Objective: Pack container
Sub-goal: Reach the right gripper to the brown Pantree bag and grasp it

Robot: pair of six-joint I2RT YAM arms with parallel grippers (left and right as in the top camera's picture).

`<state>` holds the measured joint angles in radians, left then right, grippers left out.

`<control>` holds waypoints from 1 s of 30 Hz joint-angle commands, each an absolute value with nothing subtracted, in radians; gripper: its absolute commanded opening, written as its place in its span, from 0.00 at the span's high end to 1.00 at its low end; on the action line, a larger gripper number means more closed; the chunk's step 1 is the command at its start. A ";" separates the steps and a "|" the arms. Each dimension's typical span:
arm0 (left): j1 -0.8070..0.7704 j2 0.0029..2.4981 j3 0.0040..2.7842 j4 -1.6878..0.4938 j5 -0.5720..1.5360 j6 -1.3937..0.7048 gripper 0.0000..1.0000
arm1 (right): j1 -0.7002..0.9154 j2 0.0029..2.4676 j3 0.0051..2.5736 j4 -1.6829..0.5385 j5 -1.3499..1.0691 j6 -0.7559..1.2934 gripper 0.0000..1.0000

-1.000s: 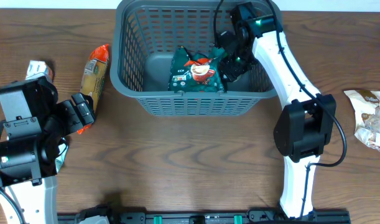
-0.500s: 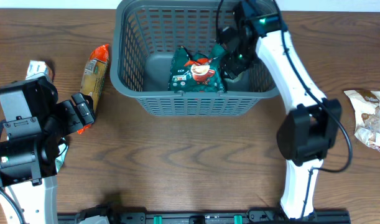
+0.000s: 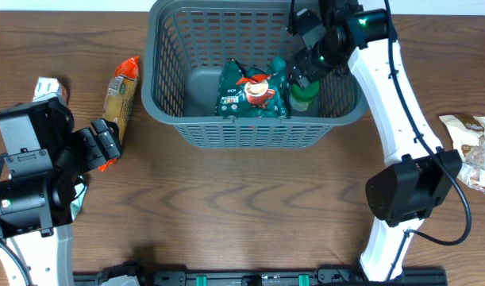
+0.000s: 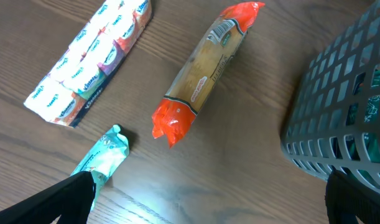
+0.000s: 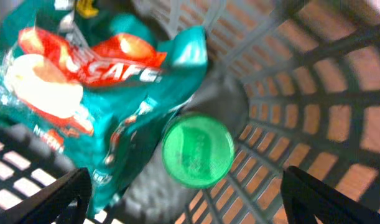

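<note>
1. overhead: the container (image 3: 250, 137) sits far-centre on the table (image 3: 242, 206); the right hand (image 3: 304, 63) hangs over its right end.
2. left wrist: the left hand (image 4: 208, 198) is spread wide and empty, near an orange packet (image 4: 199, 81).
3. right wrist: right hand fingers are apart above the green-capped bottle (image 5: 198, 149), which stands beside a teal bag (image 5: 84, 81).

Overhead: bright, even light, everything sharp, only soft short shadows on the brown wooden surface (image 3: 226, 206). Left wrist view: crisp, with a pale sheen on the wood at bottom centre. Right wrist view: smeared all over. The teal foil snack bag (image 5: 84, 74), the round green plastic cap (image 5: 198, 149) and the walls of the large dark grey plastic basket (image 5: 314, 50) all blur.
</note>
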<state>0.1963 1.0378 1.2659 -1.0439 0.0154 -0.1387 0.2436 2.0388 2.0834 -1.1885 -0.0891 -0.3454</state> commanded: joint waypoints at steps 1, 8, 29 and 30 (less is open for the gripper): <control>0.202 1.040 1.279 -1.047 0.011 -0.151 0.01 | 0.245 1.980 2.145 -1.155 -0.081 -0.298 0.13; 0.202 1.040 1.279 -1.047 0.011 -0.151 0.01 | 0.196 1.879 2.314 -1.082 0.006 -0.090 0.06; 0.202 1.040 1.279 -1.041 0.010 -0.135 0.01 | -0.623 1.839 2.291 -1.695 0.237 0.009 0.01; 0.202 1.040 1.279 -1.038 0.010 -0.132 0.01 | -0.651 1.840 2.276 -1.689 0.229 -0.014 0.01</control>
